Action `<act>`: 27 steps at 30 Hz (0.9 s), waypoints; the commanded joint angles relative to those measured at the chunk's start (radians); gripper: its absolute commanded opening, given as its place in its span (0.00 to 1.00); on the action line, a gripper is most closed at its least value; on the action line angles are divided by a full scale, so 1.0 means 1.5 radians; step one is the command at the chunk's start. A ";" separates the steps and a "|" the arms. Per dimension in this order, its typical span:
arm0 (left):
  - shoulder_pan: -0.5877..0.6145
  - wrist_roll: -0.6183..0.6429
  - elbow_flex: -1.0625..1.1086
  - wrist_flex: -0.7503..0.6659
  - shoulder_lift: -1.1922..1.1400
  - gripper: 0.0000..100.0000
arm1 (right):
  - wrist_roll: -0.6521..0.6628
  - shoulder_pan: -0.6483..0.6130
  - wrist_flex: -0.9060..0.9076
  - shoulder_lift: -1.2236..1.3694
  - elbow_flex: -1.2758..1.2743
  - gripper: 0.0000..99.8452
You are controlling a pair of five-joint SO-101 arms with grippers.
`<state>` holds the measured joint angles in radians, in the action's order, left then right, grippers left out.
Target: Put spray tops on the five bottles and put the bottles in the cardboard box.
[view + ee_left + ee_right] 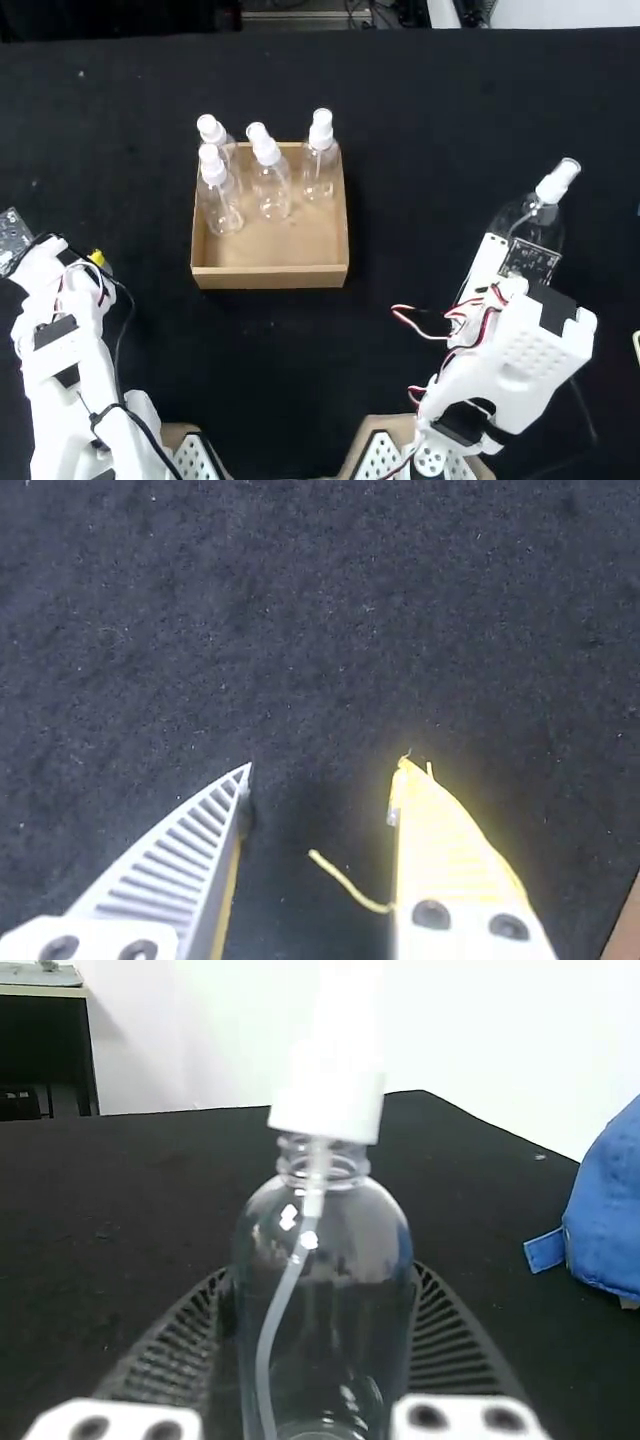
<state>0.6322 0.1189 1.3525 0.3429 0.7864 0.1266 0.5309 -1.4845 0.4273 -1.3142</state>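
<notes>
High view: the cardboard box [270,272] has four capped bottles [270,185] along its far wall, and the fifth bottle [535,215] is near the table's [430,120] right edge. Left wrist view: the left gripper [320,780] gapes, nothing in it. Right wrist view: the right gripper [320,1290] clamps that bottle's belly, spray top [330,1080] on its neck. It looks light, slick and squashy, so grip the belly gently.

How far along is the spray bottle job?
Done: four clear plastic bottles with white spray tops stand in the brown cardboard box. In hand: the right gripper grips the fifth clear bottle; its white spray top sits above the neck threads and looks not fully seated. Left: seat that top and box the bottle. The left gripper is open and empty.
</notes>
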 commanded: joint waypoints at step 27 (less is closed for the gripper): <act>-0.007 -0.004 -0.010 -0.014 0.018 0.20 | 0.007 -0.040 -0.088 -0.022 -0.009 0.27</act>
<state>0.6276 0.1189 1.3525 0.3429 0.7864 0.1327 0.4864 -1.6210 0.4289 -1.3479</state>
